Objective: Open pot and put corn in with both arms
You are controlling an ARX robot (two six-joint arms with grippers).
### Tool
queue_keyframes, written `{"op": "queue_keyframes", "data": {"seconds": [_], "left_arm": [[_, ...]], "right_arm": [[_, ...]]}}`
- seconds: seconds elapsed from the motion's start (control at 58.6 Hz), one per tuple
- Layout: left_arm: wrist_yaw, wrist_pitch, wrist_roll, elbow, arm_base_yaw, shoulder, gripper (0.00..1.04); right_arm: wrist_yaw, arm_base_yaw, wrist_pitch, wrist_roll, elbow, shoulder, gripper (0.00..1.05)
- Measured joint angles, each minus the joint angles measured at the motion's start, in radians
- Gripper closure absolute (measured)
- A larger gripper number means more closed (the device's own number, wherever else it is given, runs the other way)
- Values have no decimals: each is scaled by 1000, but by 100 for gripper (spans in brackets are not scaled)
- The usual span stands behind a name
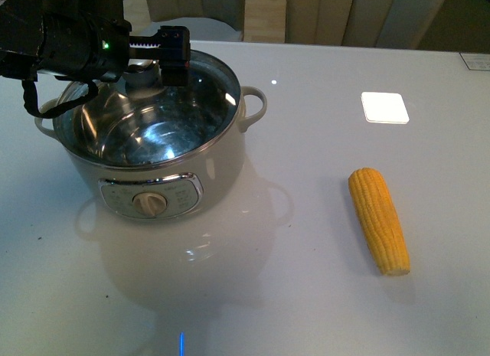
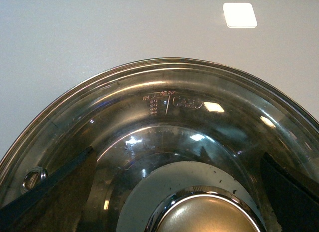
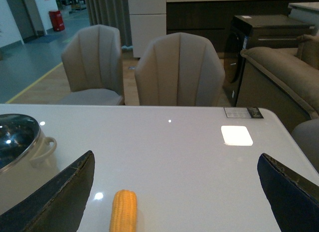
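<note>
Front view: at upper left, the left gripper hung over the glass lid on the pot, around its knob. The corn lay at lower right on the table, well apart.

Left wrist view: its fingers stood wide on either side of the knob.

Right wrist view: the right gripper was spread wide, holding nothing, above the table near the corn.

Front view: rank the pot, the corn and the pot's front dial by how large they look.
Largest to smallest:
1. pot
2. corn
3. dial
All three sit at a similar depth, so nearness hardly skews this order.
</note>
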Motion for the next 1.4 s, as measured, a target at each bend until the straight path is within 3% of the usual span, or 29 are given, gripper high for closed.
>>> {"op": "queue_keyframes", "data": {"seconds": [0.136,0.426,1.398], "left_arm": [[-2,0,0,0,0,0,16],[-12,18,-2,0,-14,0,62],[-71,-61,-13,26,-16,-85,63]], "right_arm": [[0,0,0,0,0,0,9],[0,0,0,0,0,0,9],[0,0,0,0,0,0,9]]}}
